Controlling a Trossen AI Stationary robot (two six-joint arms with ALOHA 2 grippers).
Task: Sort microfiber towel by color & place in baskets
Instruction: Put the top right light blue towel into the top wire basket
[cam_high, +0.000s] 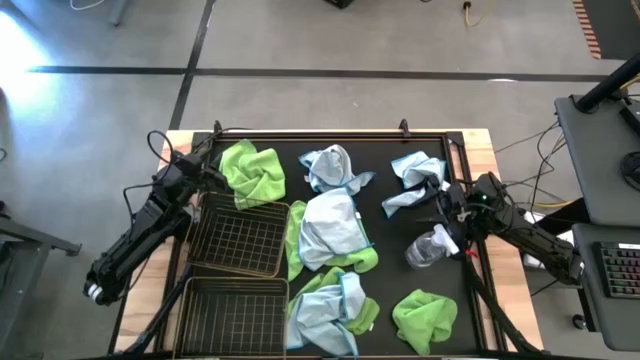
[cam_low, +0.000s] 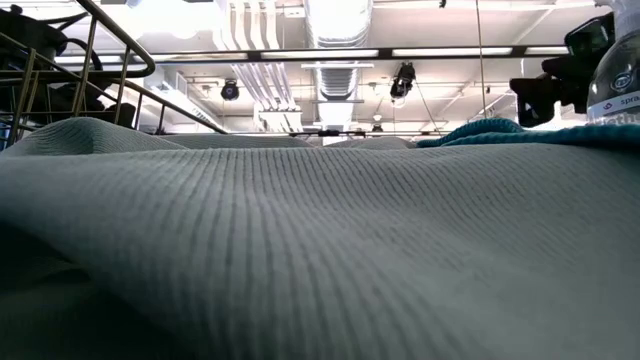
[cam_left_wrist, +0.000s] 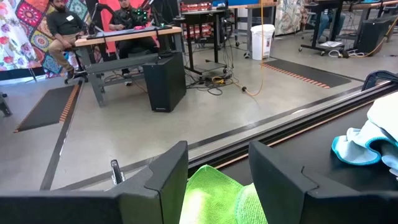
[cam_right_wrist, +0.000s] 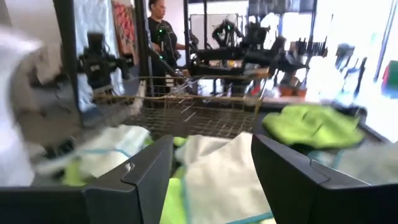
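Note:
Lime green and pale blue-white microfiber towels lie scattered on the black mat. A green one is at the far left, blue ones are at the far side, a blue-white one is in the middle, a mixed heap is near the front, and a green one is at the near right. Two wire baskets stand at the left. My left gripper is open, held level beside the far-left green towel. My right gripper is open at the right, facing the middle towels.
A clear spray bottle stands on the mat just in front of my right gripper. A black rail frames the mat's far edge. In the low view a towel fills the foreground. People sit at desks beyond the table.

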